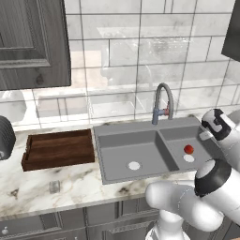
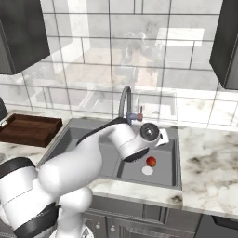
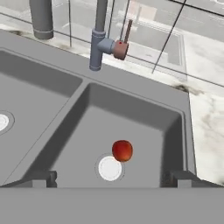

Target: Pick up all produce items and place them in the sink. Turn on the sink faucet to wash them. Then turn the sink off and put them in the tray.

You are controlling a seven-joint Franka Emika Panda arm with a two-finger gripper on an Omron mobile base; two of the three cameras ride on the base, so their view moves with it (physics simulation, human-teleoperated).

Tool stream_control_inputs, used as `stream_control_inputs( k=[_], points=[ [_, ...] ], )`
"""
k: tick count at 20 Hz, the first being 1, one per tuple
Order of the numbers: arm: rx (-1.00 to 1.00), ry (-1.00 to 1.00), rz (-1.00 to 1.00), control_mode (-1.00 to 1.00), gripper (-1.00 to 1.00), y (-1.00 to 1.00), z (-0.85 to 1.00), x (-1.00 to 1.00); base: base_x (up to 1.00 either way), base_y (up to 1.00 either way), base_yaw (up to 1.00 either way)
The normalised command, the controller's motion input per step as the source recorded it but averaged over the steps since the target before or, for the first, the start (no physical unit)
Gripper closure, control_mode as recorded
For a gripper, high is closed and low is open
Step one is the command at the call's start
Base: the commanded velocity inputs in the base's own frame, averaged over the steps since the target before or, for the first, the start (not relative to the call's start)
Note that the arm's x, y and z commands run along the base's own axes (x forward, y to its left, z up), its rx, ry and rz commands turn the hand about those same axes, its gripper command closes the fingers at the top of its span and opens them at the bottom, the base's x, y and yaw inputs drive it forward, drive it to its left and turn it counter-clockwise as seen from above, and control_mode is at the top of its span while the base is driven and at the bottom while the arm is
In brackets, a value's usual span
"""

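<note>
Tomato (image 3: 122, 150) sits in the sink's (image 1: 140, 133) smaller basin, touching the rim of the pale drain (image 3: 110, 169), on the side nearer the faucet (image 3: 103, 41). Gripper (image 3: 111, 179) hangs above that drain, fingers spread wide, holding nothing. The fruit looks light, glossy, probably slippery and easily bruised; best pinched gently across its widest middle.
</note>
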Motion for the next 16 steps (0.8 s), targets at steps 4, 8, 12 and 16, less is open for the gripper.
stream_control_inputs(
  k=[4,8,12,16],
  points=[
    [0.00,-0.17,0.00,-1.00,-1.00,0.09,0.23,-0.02,0.00,0.00,0.00],
    [0.02,0.03,0.00,-1.00,-1.00,0.00,0.01,0.06,0.00,0.00,0.00],
    [0.08,0.09,0.00,-1.00,-1.00,-0.04,0.00,0.27,0.00,0.00,0.00],
    [0.07,0.00,0.03,-1.00,-1.00,-0.07,0.00,0.28,0.00,0.00,0.00]
  ],
)
